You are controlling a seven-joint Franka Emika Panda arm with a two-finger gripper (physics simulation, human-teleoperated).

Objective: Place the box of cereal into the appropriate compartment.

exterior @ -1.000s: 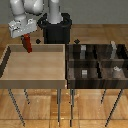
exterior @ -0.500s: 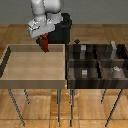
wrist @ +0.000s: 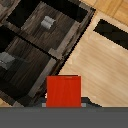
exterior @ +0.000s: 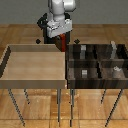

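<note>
Hanging clamped in the pincer [exterior: 61, 41]: box of cereal [exterior: 62, 43].

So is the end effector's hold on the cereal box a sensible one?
Seemingly yes. The end effector pinches the thin red cereal box by one end from above, apparently across its flat faces; the box hangs down below it, suiting a drop into the divided bin.

The robot's gripper [exterior: 62, 41] holds the thin red cereal box [exterior: 62, 44] above the seam — light wooden tray [exterior: 10, 67] beside dark divided bin [exterior: 95, 63].
</note>
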